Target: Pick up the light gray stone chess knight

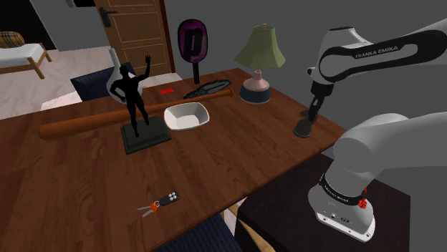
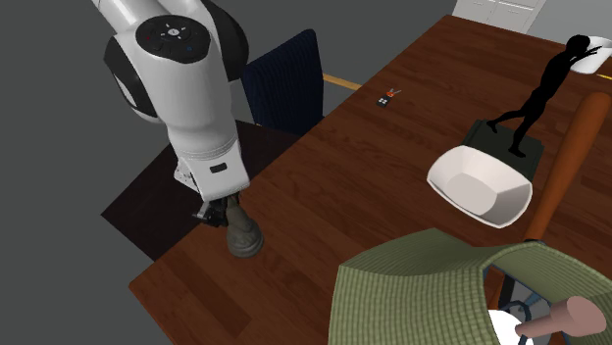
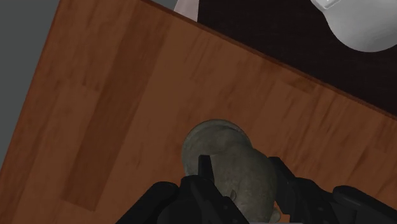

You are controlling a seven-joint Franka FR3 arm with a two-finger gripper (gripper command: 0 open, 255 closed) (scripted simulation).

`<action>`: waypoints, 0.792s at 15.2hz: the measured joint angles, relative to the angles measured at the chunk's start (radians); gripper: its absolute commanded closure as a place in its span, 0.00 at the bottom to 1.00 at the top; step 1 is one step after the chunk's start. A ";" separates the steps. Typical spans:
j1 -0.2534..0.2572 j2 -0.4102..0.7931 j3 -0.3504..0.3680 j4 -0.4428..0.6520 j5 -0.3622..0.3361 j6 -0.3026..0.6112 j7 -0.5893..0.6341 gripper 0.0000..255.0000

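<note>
On the wooden table, close to the edge by the stand, the grey chess knight sits with the hand clasping its top, seemingly gripped, lifting yet to come.

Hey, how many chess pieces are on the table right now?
1: a grey knight near the table edge by the stand, clasped in the end effector. Others could hide behind the lamp.

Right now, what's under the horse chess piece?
The brown wooden table is under the chess piece, near the table's edge. Its round base sits flat on the table top, so it touches.
</note>
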 measured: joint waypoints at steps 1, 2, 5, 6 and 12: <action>0.000 0.000 0.000 0.000 0.000 0.000 0.000 1.00; 0.000 0.000 0.000 0.000 0.000 0.001 0.000 1.00; 0.000 0.000 0.000 0.001 0.000 0.001 0.000 1.00; 0.000 0.000 0.000 0.001 0.000 0.001 0.000 1.00; 0.007 -0.017 0.015 0.030 0.017 -0.046 -0.002 1.00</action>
